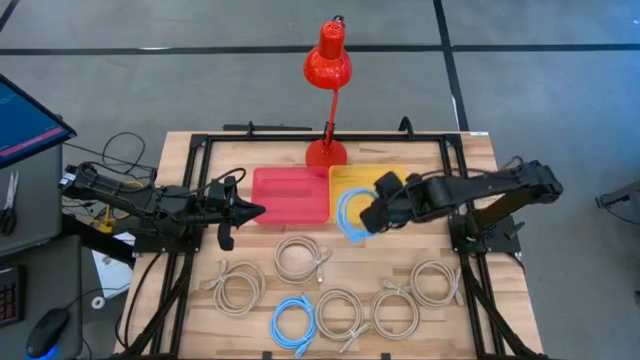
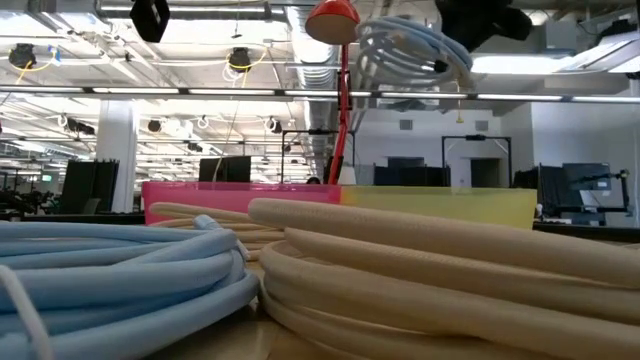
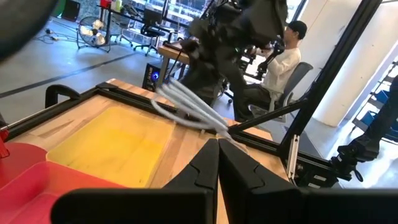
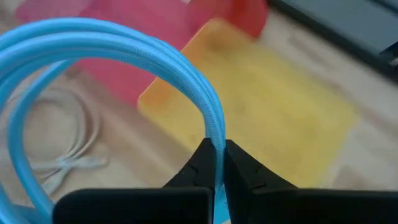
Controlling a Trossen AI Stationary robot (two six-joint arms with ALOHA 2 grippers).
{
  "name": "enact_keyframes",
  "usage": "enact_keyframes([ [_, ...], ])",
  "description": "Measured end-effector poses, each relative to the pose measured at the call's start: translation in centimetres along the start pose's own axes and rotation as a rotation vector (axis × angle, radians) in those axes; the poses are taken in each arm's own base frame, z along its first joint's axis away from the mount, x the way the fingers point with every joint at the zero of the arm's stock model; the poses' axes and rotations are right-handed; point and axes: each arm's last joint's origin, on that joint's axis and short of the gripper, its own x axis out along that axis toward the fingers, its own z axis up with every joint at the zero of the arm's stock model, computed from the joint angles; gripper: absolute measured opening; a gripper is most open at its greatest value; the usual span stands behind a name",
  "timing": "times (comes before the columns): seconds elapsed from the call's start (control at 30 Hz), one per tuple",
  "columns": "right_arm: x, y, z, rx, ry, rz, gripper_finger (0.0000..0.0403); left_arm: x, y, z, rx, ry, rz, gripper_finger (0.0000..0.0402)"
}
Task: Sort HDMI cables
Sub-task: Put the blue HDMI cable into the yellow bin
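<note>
While the left gripper (image 1: 250, 210) waits clenched and empty beside the red plastic tray (image 1: 290, 195), the right gripper (image 1: 368, 215) grasps a light blue coil of HDMI cable (image 1: 352, 215), hanging it over the near edge of the yellow plastic tray (image 1: 352, 180). That tray lies just beyond the coil, toward the counter's far edge, so the right arm is nearer.

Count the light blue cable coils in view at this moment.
2. One light blue coil hangs from the right gripper over the yellow tray; the other light blue coil lies on the table's near edge, among the beige coils.
</note>
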Motion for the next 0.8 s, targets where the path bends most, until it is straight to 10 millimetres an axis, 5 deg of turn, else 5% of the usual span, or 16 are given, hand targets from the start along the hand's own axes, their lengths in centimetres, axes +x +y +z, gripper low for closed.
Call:
enact_keyframes([
  [0.27,1.6,-3.0,3.1,-0.028,-0.018,-0.116,0.0,0.0,0.0,0.0,0.0,-0.001,0.0,0.001],
  [0.8,9.2,-5.9,6.4,-0.12,0.135,-0.26,0.0,0.0,0.0,0.0,-0.001,-0.003,-0.001,0.001],
])
